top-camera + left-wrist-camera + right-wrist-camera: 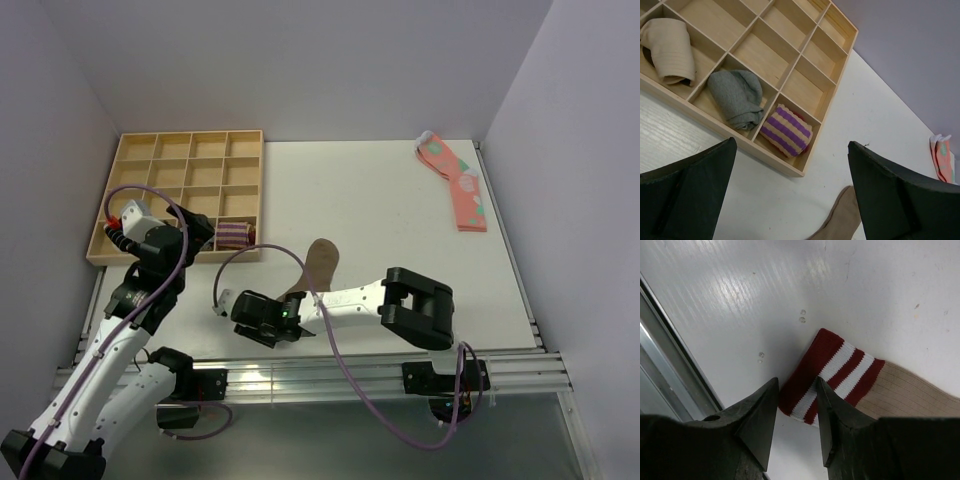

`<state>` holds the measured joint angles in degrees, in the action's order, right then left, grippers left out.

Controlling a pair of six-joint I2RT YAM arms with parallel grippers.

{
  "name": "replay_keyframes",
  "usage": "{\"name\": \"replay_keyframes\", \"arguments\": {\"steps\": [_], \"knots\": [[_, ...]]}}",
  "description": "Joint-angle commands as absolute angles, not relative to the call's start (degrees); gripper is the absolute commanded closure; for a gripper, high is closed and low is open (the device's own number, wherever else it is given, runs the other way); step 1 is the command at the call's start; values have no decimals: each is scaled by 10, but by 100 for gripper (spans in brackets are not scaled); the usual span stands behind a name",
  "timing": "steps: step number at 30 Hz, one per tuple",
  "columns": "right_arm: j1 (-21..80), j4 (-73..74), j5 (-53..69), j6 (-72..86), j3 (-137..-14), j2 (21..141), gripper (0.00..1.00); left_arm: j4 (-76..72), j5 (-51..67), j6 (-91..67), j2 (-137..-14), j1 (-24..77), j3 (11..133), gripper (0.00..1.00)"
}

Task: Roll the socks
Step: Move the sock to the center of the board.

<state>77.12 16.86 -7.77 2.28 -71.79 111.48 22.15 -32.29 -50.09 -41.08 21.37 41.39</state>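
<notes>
The tan-brown sock (320,265) lies flat near the table's front middle, toe pointing away. Its dark red and white striped cuff (840,365) shows in the right wrist view. My right gripper (796,382) hovers low over the cuff's near corner with a narrow gap between the jaws, and the cuff edge shows in that gap. In the top view the right gripper (250,315) covers the cuff. My left gripper (792,145) is wide open and empty, above the table by the tray's front right corner (205,232). The sock's toe end (840,220) shows below it.
A wooden compartment tray (262,190) stands at the back left, holding a purple-striped bundle (787,130), a grey bundle (737,97) and a beige bundle (670,50). A coral-pink dotted sock (460,185) lies at the back right. A metal rail (670,340) runs along the table's near edge.
</notes>
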Motion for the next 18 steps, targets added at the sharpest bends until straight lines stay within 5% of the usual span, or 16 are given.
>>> {"name": "replay_keyframes", "arguments": {"steps": [1,18], "knots": [[770,173,-80,28,-730,1129,56,214,-306,-483,-407,204,426,1],[622,174,75,-180,-578,989,76,140,-231,-483,-437,200,373,8]]}}
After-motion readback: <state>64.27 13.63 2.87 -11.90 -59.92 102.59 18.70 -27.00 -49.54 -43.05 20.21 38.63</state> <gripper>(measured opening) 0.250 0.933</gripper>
